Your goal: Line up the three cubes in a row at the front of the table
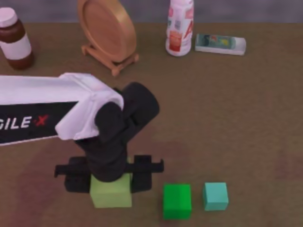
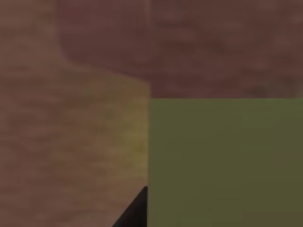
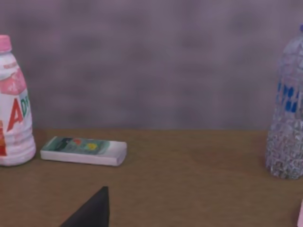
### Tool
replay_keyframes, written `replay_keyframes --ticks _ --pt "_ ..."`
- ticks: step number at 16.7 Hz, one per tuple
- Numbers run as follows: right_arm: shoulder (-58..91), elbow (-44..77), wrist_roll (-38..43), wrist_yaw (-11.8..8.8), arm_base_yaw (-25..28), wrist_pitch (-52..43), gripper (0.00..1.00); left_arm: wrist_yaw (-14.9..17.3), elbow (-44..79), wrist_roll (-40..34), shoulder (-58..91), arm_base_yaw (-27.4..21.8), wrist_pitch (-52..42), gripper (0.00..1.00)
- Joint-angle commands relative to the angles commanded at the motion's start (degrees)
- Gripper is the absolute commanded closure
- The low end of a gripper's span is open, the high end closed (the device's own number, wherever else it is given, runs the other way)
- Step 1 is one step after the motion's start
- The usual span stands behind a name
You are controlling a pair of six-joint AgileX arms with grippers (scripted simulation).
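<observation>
Squarely front-facing: yellow-green cube (image 1: pixel 111 193)

We can read "GILE X" in white letters with a red X on the black panel of our left arm (image 1: pixel 33 122), and a large red "A" on the white bottle with a pink cap (image 3: pixel 13 116); print on the flat box (image 3: pixel 83 150) is too small to read.

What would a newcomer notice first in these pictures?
The left arm's end effector, reaching in from the table's left and sitting over the large pale yellow-green cube near the front edge. Beside it to the right, the bright green cube and small teal cube form a row.
</observation>
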Motion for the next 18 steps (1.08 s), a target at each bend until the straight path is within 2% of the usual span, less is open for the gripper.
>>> replay_keyframes --ticks 3,8,18 --pt "0.0 0.0 0.0 0.0 0.0 0.0 0.00 0.0 -3.5 0.2 2.6 0.0 6.0 1.00" --pt "0.0 0.0 0.0 0.0 0.0 0.0 0.00 0.0 -4.2 0.2 3.3 -0.1 7.1 1.00" --pt "0.0 0.0 0.0 0.0 0.0 0.0 0.00 0.0 -4.2 0.2 3.3 -0.1 7.1 0.25"
